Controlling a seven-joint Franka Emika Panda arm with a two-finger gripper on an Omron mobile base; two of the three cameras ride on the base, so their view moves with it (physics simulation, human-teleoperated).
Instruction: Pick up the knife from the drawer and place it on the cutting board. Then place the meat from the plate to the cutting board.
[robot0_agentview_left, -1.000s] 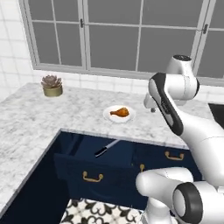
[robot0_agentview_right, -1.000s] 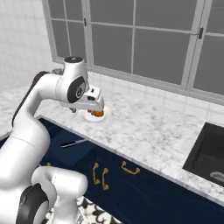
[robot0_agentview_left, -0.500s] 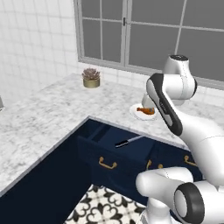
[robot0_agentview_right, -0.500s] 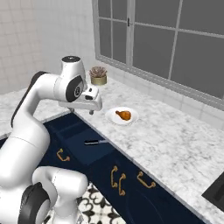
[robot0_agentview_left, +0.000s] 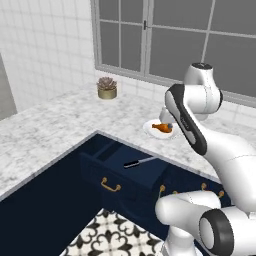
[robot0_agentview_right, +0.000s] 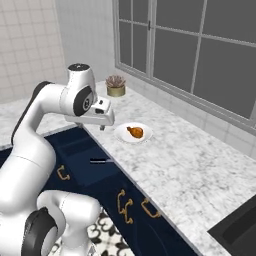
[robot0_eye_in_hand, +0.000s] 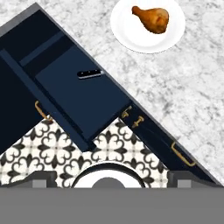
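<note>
The navy drawer (robot0_agentview_left: 116, 172) stands pulled out below the marble counter. Inside it lies the knife (robot0_agentview_left: 138, 162), black handle (robot0_eye_in_hand: 89, 74) toward the room. On the counter just beyond, the white plate (robot0_agentview_right: 122, 135) carries the meat (robot0_agentview_right: 135, 131), an orange-brown drumstick (robot0_eye_in_hand: 152, 18). My gripper (robot0_agentview_right: 102, 126) hangs open and empty above the floor, in front of the drawer, pointing down. In the hand view its tips stand far apart with nothing between them. The cutting board is out of view.
A potted succulent (robot0_agentview_left: 107, 88) stands at the back by the window. Navy cabinet doors with brass handles (robot0_agentview_right: 125, 202) run under the counter. A dark sink (robot0_agentview_right: 239, 225) lies at the far right. Patterned tiles (robot0_eye_in_hand: 57, 144) cover the floor below the drawer.
The whole scene has shifted across both base views, so the cameras have moved with the base. The gripper stays open over the floor in front of the drawer; the knife and meat lie as before.
</note>
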